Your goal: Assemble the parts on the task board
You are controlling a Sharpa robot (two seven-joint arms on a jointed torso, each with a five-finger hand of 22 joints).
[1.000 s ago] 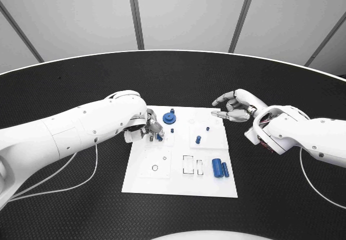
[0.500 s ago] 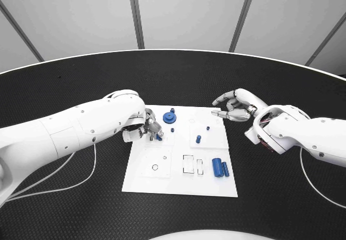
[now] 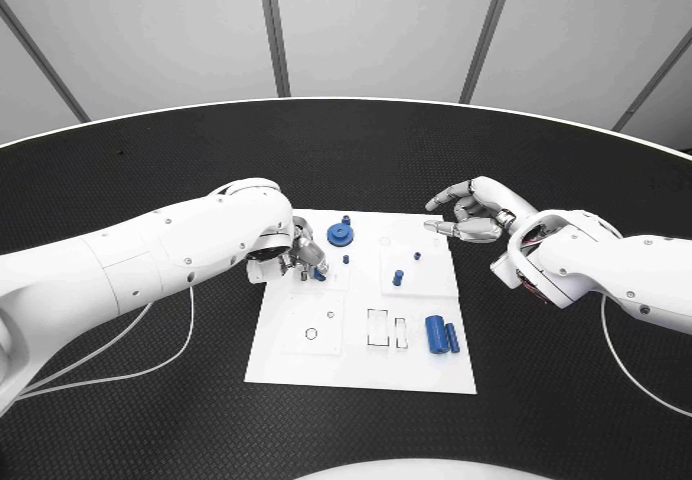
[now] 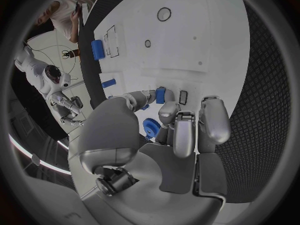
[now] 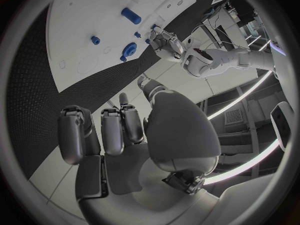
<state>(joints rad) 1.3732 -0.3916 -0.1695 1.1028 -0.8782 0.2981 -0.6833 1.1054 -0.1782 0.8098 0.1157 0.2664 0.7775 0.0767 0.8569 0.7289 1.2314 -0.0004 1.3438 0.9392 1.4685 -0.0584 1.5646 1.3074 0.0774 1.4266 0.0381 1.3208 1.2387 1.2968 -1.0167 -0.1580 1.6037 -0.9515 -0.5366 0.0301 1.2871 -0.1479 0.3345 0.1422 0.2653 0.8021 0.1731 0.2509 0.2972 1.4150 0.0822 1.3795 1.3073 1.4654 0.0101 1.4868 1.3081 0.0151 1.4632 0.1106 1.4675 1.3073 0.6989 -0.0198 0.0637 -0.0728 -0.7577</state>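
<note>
Left hand (image 3: 293, 255) is over the far-left part of the task board (image 3: 361, 370), fingers curled down, pinching a small blue part (image 4: 160, 95) between thumb and fingertips; the part's lower end is at the board surface, contact unclear. Just beyond that hand sits a blue gear-shaped part (image 3: 338, 235), with a small blue peg (image 3: 345, 260) right beside the fingertips. Right hand (image 3: 469, 214) is at the board's far right corner, fingers curled in toward the thumb, nothing visible in them. Between the hands, nearer the right one, stands a short blue pin part (image 3: 397, 279) on the board. Well away from both hands, toward the robot, a blue cylinder (image 3: 434, 333) and a thinner blue bar (image 3: 450, 339) lie side by side beside rectangular slots (image 3: 384, 328).
</note>
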